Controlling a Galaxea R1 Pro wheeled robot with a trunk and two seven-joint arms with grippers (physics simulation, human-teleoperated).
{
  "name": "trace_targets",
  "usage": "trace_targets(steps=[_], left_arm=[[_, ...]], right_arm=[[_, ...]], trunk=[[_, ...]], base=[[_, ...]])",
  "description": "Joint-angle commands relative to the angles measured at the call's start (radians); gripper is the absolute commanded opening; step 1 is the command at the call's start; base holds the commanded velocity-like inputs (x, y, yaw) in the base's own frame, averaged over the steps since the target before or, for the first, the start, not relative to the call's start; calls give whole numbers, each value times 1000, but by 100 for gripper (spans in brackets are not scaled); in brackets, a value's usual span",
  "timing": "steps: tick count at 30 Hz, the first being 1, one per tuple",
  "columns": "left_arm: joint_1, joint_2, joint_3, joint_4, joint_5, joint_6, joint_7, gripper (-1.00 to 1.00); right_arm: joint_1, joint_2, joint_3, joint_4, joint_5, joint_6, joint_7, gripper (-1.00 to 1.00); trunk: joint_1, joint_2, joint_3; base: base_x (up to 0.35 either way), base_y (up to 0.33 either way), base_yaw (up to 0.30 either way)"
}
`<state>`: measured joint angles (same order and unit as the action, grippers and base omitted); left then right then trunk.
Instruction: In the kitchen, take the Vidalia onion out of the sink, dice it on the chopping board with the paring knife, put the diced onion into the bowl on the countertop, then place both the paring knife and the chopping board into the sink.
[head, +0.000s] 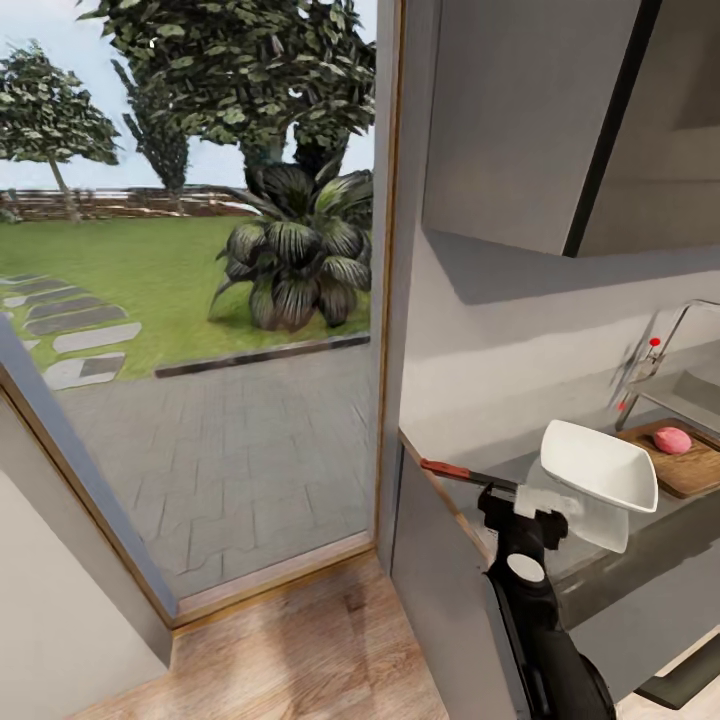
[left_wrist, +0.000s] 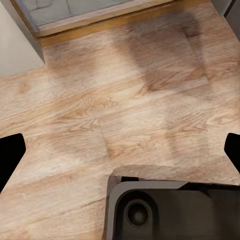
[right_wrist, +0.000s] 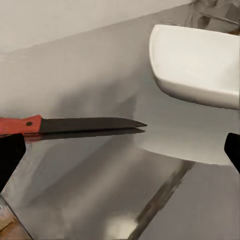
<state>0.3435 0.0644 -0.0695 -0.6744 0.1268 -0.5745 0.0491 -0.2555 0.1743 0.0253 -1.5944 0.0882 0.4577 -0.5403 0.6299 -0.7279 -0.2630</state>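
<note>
Reaching: right gripper, fingers spread, empty, hovers beside the knife.
Knife: flat on countertop, lengthwise left-right, left of bowl.
Onion: on board, far right.

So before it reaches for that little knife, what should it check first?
1. Vidalia onion on the chopping board: ok.
2. Paring knife flat on the countertop, unheld: ok.
3. Right gripper open, fingertips spread at the wrist view's edges: ok.
4. Bowl beside the knife, close enough to bump: cannot tell.
5. Left gripper open over the wooden floor, holding nothing: ok.
</note>
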Motion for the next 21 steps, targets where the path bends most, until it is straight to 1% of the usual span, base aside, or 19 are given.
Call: trace_targets(steps=[1,3,4,6,7,9,10,11,12,13,15,16,17,19,20,21], left_arm=[[0,2,-7,-2,9,-2,5,100],[0,2,-7,-2,9,-2,5,100],[0,2,-7,-2,9,-2,5,100],[0,2,-7,-2,9,-2,5,100],[0,2,-7,-2,9,-2,5,100],[0,2,-7,-2,9,-2,5,100],[0,2,-7,-2,10,-2,5,100],[0,2,-7,-2,10,-2,5,100],[0,2,-7,-3,9,-2,5,100],[0,2,-7,-3,9,-2,4,100],[0,2,-7,-4,9,-2,4,100],[0,2,-7,-4,9,-2,3,100],[0,2,-7,-5,9,-2,3,100],[0,2,-7,-5,9,-2,3,100],[0,2,-7,-5,9,-2,3,100],[0,2,-7,-5,9,-2,3,100]], right_arm=[[-19,0,26,0,9,31,-27,100],[-38,0,51,0,8,57,-53,100],[-60,0,75,2,5,83,-76,100],[-87,0,98,6,-2,104,-94,100],[-114,0,119,13,-12,121,-107,100],[-141,0,139,22,-26,135,-115,100],[-168,0,154,35,-44,148,-122,100],[-181,0,159,41,-54,154,-126,100],[-208,0,167,56,-76,168,-134,100],[-222,0,170,65,-87,175,-139,100],[-278,0,177,112,-133,199,-159,100],[-292,0,178,128,-145,203,-163,100],[-319,0,179,161,-170,209,-169,100],[-344,0,180,195,-195,212,-173,100],[-365,0,181,222,-217,215,-175,100],[-373,0,181,231,-228,215,-177,100]], trunk=[[0,-1,-1],[0,-1,-1],[0,-1,-1],[0,-1,-1],[0,-1,-1],[0,-1,-1],[0,-1,-1],[0,-1,-1],[0,-1,-1],[0,-1,-1],[0,-1,-1],[0,-1,-1],[0,-1,-1],[0,-1,-1],[0,-1,-1],[0,-1,-1]], base=[[0,0,0],[0,0,0],[0,0,0],[0,0,0],[0,0,0],[0,0,0],[0,0,0],[0,0,0],[0,0,0],[0,0,0],[0,0,0],[0,0,0],[0,0,0],[0,3,0],[0,46,0],[0,76,0]])
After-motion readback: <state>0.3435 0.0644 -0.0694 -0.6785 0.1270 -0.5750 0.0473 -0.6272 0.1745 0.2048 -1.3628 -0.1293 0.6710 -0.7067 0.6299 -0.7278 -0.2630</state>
